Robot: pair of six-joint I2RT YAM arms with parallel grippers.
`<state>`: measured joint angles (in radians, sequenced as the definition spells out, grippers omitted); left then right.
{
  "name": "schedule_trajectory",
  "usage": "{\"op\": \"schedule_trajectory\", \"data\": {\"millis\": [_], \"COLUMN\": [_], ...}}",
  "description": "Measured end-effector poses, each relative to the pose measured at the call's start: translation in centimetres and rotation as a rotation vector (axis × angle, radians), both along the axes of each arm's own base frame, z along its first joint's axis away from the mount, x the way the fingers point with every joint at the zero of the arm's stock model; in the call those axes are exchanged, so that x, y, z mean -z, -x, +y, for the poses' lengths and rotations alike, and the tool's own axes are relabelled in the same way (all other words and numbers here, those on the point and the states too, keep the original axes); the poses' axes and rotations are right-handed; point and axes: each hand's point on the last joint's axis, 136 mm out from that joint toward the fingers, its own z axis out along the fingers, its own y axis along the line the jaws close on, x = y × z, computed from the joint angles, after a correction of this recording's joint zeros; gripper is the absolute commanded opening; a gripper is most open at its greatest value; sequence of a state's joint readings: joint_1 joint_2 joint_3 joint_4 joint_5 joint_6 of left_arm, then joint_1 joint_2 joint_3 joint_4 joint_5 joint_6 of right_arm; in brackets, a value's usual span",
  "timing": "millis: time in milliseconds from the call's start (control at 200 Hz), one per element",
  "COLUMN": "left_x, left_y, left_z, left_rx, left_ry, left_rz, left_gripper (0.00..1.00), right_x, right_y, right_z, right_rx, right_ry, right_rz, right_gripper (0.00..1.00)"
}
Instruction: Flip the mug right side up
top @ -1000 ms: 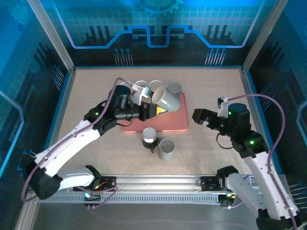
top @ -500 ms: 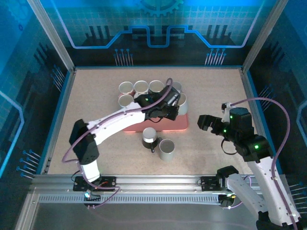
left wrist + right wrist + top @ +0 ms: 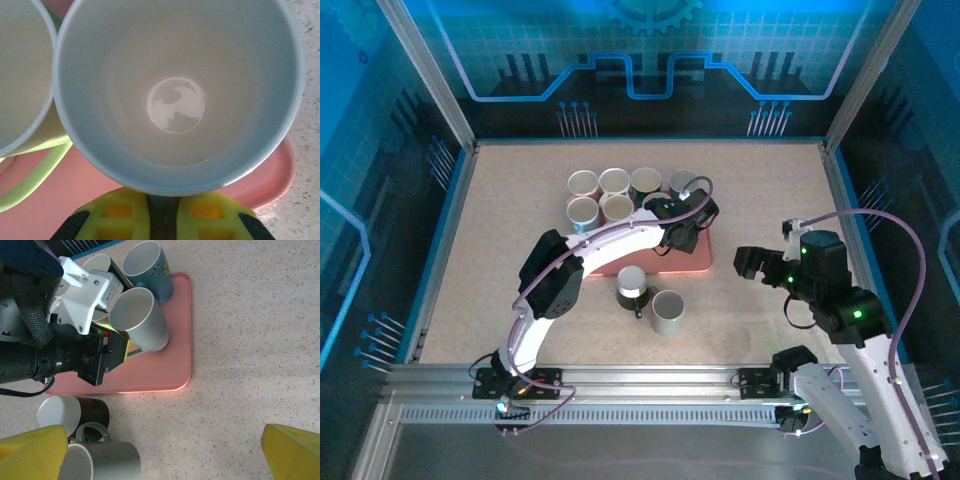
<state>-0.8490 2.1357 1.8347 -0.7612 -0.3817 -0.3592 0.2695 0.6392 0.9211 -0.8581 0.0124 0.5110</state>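
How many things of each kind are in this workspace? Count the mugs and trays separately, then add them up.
Mugs: 10 (8 on the tray, 2 on the table)
Tray: 1
Total: 11

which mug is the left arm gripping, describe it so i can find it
Find the pink tray in the middle of the table, then go to its right end. The pale grey mug sits there mouth up, with the left gripper closed on it. Unlike the blue printed mug behind it, it is plain and the only one gripped.
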Motion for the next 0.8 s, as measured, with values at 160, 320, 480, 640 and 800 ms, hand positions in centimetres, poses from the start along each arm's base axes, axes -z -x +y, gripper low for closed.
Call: {"op": "schedule_trajectory", "data": {"millis": [160, 320, 480, 640, 800], "left_x": [0.3, 0.9, 1.5, 1.3, 0.0], "left_y": [-1.1, -1.9, -2.4, -2.6, -1.4], "left_z": [0.5, 0.4, 0.4, 0.2, 0.7], "left_rx": [-0.019, -0.018, -0.028, -0.035, -0.035], "left_ry": [0.003, -0.004, -0.011, 0.01, 0.056], "left_rz": [-0.01, -0.026, -0.036, -0.054, -0.044], "left_gripper": [0.0, 0.15, 0.35, 0.41, 0.42], "right_x": [0.3, 0.6, 0.6, 0.6, 0.4], "right_y": [0.1, 0.2, 0.2, 0.3, 0.4], "right_z": [0.1, 0.4, 0.6, 0.6, 1.3], "right_rx": [-0.011, -0.029, -0.04, -0.045, -0.082], "right_ry": [0.011, 0.009, 0.007, 0.007, -0.013], "right_rz": [0.005, 0.011, 0.013, 0.012, 0.009], "right_gripper": [1.0, 1.0, 1.0, 1.0, 1.0]}}
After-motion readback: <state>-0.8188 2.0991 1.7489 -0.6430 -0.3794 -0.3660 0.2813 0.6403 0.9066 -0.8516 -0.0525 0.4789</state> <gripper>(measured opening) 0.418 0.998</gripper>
